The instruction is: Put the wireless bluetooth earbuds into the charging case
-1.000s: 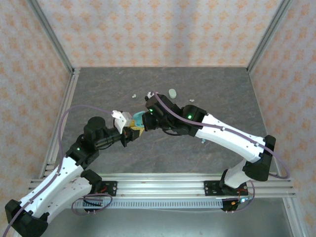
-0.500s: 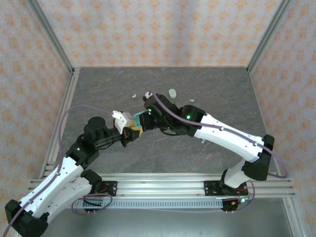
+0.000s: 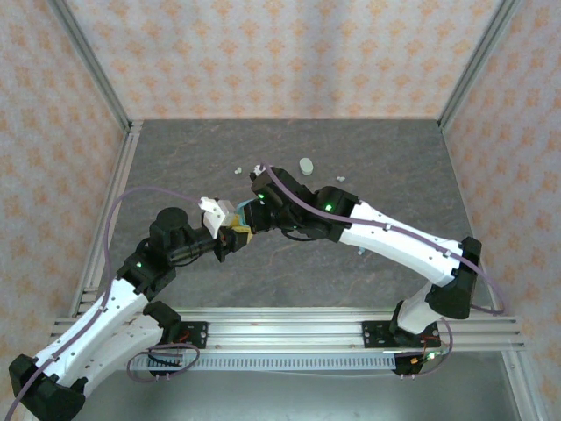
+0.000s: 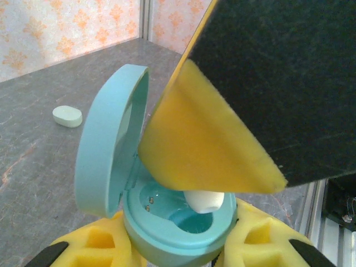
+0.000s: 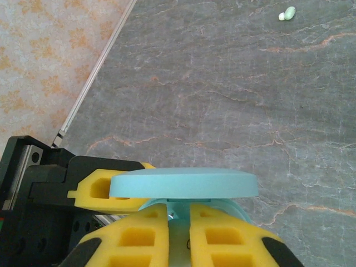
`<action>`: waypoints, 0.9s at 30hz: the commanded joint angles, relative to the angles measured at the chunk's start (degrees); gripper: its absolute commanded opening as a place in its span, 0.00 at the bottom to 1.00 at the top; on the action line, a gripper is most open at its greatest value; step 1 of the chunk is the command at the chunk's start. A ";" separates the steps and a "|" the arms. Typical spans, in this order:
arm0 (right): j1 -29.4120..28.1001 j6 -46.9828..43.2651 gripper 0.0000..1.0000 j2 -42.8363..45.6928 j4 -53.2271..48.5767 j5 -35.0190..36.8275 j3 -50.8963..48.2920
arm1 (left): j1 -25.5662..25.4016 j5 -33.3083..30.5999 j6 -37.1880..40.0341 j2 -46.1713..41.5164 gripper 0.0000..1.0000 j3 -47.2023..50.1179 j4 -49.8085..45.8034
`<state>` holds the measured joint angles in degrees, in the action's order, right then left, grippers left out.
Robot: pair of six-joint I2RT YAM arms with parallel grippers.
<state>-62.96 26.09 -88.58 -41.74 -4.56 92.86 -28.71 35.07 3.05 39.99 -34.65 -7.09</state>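
My left gripper [image 3: 235, 235] is shut on the base of a teal charging case [image 4: 167, 228] and holds it upright above the table, with its lid [image 4: 105, 150] swung open. A whitish earbud [image 4: 204, 200] hangs tip-down over the case's right-hand cavity, just above the rim. It is pinched between the yellow pads of my right gripper [image 5: 178, 222], which comes down on the case from above. In the right wrist view the lid [image 5: 183, 183] is edge-on just beyond my fingers, and the earbud [image 5: 179, 242] fills the narrow gap between them.
A pale green oval case [image 3: 306, 165] lies shut on the far part of the table. Small loose earbuds lie near it, one [image 3: 237, 169] to its left and one [image 3: 340, 180] to its right. Patterned walls and metal rails close in the table.
My right arm has shifted a little to the left and its gripper has settled closer over the open case. The left arm and the case have stayed still.
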 commanded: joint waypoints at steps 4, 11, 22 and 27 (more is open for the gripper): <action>-0.45 0.89 0.17 -0.69 0.38 -0.71 1.80 | 0.26 -0.55 0.85 -0.75 0.06 -1.91 -0.20; -0.47 0.88 0.23 -0.67 0.03 -1.15 2.10 | 0.29 -0.59 1.01 -0.61 0.06 -2.13 -0.37; -0.50 1.08 0.32 -0.37 0.15 -1.59 2.85 | 0.24 -0.70 1.19 -0.47 0.06 -2.34 -0.75; -0.50 1.97 0.32 0.97 1.58 -1.85 2.05 | 0.23 -0.70 1.25 -0.46 0.06 -2.34 -0.81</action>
<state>-62.96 27.11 -88.84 -41.47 -6.09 93.80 -28.71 35.05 3.11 40.01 -34.79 -7.31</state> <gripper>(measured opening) 0.321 0.287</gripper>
